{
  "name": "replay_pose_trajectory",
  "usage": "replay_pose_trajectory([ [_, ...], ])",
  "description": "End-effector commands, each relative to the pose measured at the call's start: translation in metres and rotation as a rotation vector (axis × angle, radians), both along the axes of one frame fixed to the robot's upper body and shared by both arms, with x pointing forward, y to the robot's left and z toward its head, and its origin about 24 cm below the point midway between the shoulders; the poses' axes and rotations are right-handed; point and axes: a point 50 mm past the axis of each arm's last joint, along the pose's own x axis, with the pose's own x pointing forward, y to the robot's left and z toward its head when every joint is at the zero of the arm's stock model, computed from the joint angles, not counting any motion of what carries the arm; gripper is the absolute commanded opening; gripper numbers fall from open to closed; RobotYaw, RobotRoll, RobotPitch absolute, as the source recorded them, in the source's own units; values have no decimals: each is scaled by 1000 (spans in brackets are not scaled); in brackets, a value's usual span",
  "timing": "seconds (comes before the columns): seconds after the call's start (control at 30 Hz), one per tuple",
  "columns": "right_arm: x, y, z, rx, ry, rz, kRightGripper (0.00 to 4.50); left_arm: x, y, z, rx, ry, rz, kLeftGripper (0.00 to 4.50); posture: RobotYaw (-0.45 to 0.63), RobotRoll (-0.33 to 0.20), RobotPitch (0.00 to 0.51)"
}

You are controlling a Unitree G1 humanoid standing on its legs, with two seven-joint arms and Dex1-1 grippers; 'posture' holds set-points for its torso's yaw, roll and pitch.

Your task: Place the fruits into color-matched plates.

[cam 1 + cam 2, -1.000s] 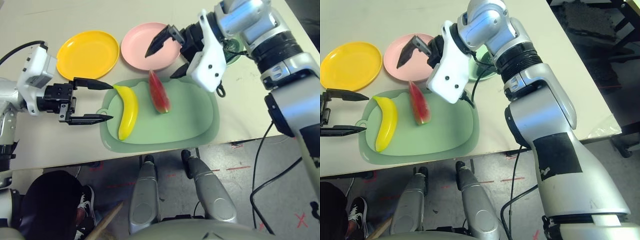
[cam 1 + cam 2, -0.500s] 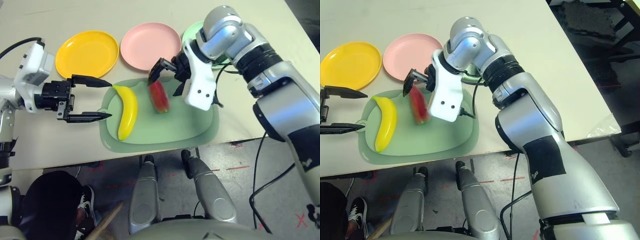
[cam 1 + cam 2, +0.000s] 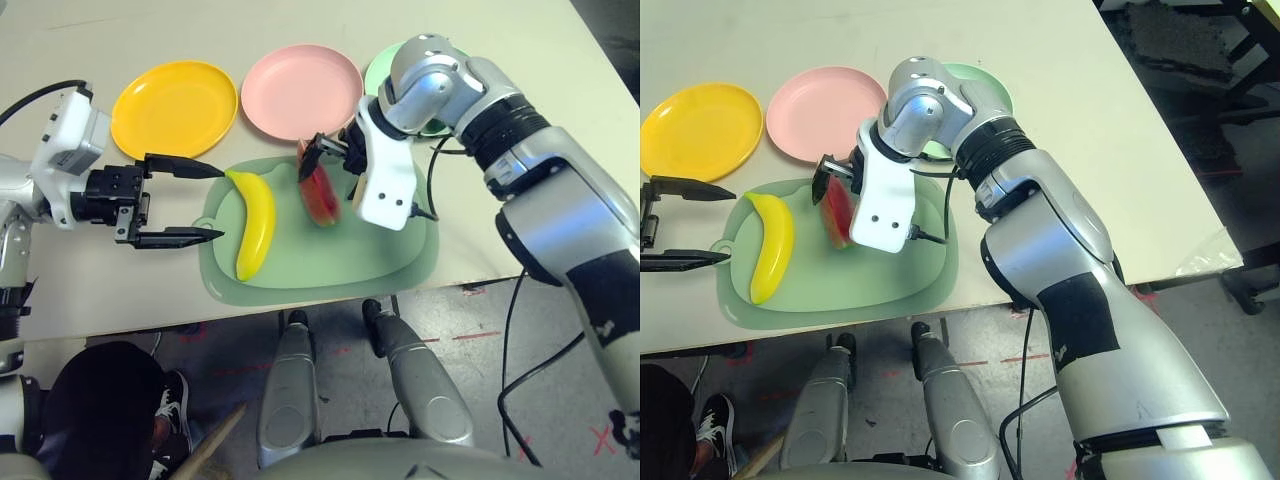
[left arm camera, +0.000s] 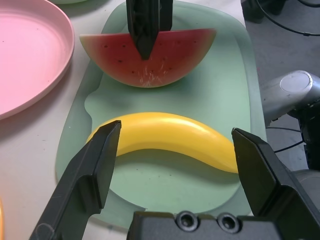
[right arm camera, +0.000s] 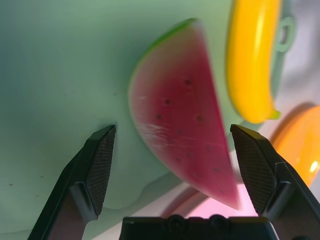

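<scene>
My right pincer (image 3: 322,160) is down over the watermelon wedge (image 3: 320,190) on the pale green cutting mat (image 3: 330,255), fingers spread wide with the wedge between them. In the right wrist view the two black fingers (image 5: 97,165) stand apart on either side of the wedge with gaps showing, so I see no grip on it. The left wrist view shows one right finger in front of the red face of the wedge; I can't tell if it touches.

My left pincer (image 3: 185,200) hangs just off the mat's left edge, over the table (image 3: 120,280), fingers wide, pointed at the banana (image 3: 255,222). It holds nothing. In the left wrist view the banana lies between the two fingertips, further out, apart from them.

The banana lies on the left part of the mat, lengthwise, just beside the watermelon wedge but not touching.

Yellow-orange plate (image 3: 175,107) sits behind the mat to the left, nothing in it. Pale pink plate (image 3: 300,90) is next to it, also bare, just behind the wedge. Mint green plate (image 3: 985,85) is to the right of the pink one, largely hidden by my right arm; can't tell what's in it.
</scene>
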Motion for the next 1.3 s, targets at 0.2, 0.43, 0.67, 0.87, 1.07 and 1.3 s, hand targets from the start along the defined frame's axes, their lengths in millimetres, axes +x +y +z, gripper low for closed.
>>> replay_pose_trajectory([
  [0.2,-2,11,-11,-35,-10,20,4460,-3,0,-1,7,1,-7,4500,-10,0,411],
  [0.43,-2,16,-12,-9,5,-4,4460,-3,0,-2,9,3,-7,4500,-10,0,414],
  [0.67,-1,14,-18,-13,48,-27,4460,-2,0,-3,11,3,-9,4500,-13,0,414],
  [0.87,-2,14,-18,-2,107,-59,3044,-2,0,-2,14,0,-9,4500,-17,0,417],
  [1.07,-1,14,-17,11,134,-85,1700,-1,1,-1,19,-2,-9,4500,-14,0,414],
  [1.3,4,4,-17,-2,142,-132,1700,-2,1,-1,24,-2,-7,4500,-19,0,411],
])
